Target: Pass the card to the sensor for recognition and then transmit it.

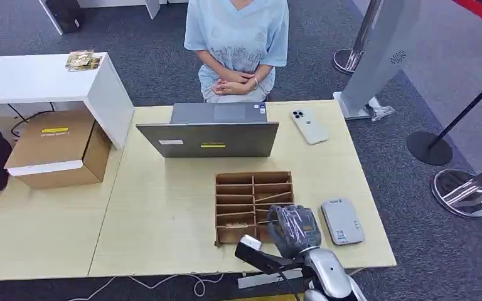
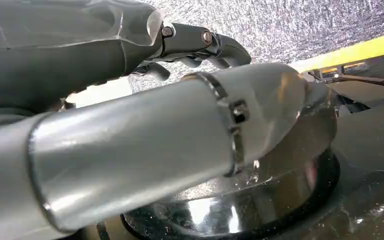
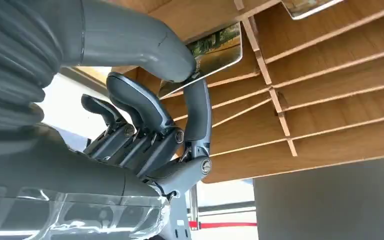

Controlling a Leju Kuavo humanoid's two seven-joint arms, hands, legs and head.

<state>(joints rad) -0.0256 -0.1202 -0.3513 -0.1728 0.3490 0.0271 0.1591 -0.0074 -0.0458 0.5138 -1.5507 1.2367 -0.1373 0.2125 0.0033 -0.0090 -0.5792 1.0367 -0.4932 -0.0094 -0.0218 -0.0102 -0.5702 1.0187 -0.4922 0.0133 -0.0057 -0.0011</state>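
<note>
**Card pinched at the rack, reader just to the right**

A pale wooden table (image 1: 163, 207) on grey carpet carries an open laptop (image 1: 208, 138), a white phone (image 1: 309, 126), a slotted wooden card rack (image 1: 253, 205) and a small grey card reader (image 1: 342, 221); a person in a light blue shirt (image 1: 237, 37) sits on the far side with hands folded.

The right hand (image 1: 295, 227) is over the near right part of the rack. In the right wrist view its thumb (image 3: 130, 42) and one finger (image 3: 198, 107) pinch a card (image 3: 215, 52) with a green printed face, its other fingers curled in beside them. The card seems partly seated in a slot still, though the angle leaves that unsure. Its long axis runs along the slot dividers.

The reader lies just beside the rack on the right hand's own outer side, so this hand is probably the one to carry the card there: lift clear of the dividers, then move sideways right.

The left hand (image 2: 195, 42) hangs away from the table, fingers open with nothing in them.
</note>
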